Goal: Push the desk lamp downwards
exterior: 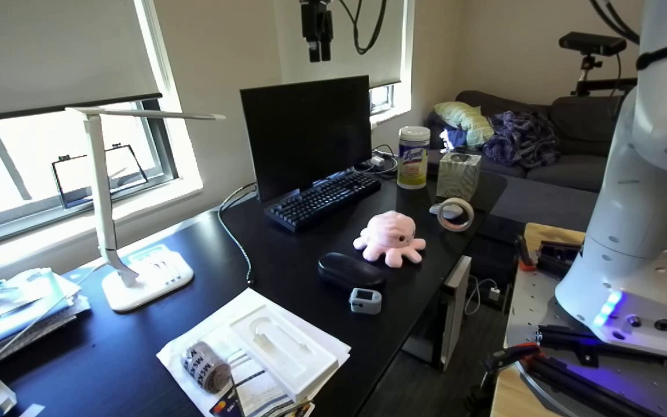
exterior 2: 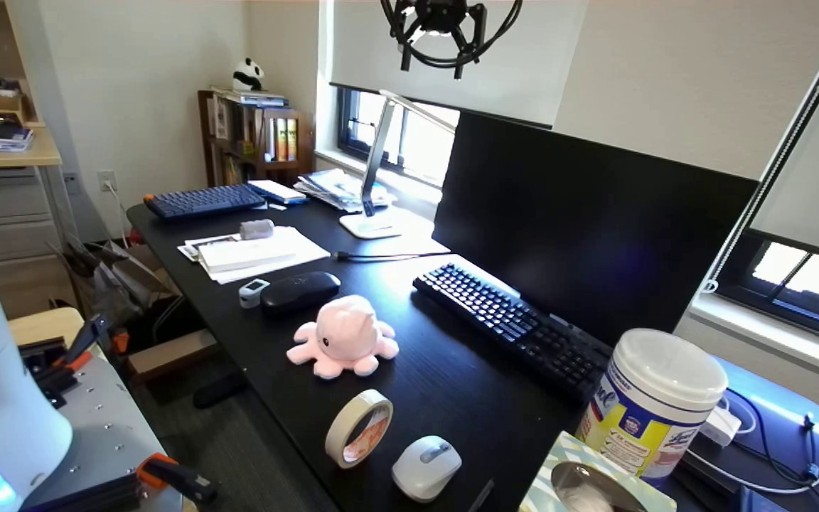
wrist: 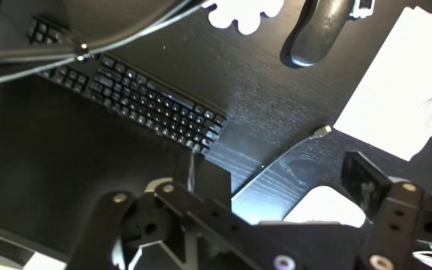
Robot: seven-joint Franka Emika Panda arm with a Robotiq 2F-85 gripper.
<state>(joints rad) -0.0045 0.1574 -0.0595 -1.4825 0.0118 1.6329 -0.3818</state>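
The white desk lamp (exterior: 101, 185) stands on the desk by the window; it also shows in an exterior view (exterior 2: 375, 160). Its stem is upright, leaning slightly. Its narrow light bar (exterior: 154, 113) sticks out roughly level from the stem's top, towards the monitor. My gripper (exterior 2: 431, 71) is open and empty, high above the desk and apart from the lamp; it also shows in an exterior view (exterior: 319, 57). In the wrist view the gripper's fingers (wrist: 283, 176) are wide apart. Part of the lamp's white base (wrist: 324, 206) shows between them; the gripper body hides the rest.
A black monitor (exterior: 307, 136) stands beside the lamp, with a keyboard (exterior: 325, 200) in front. A cable (wrist: 279, 157), papers (exterior: 252, 347), a black case (exterior: 351, 271), a pink octopus toy (exterior: 392, 237), a tape roll (exterior 2: 360, 429) and a wipes tub (exterior: 413, 157) are on the desk.
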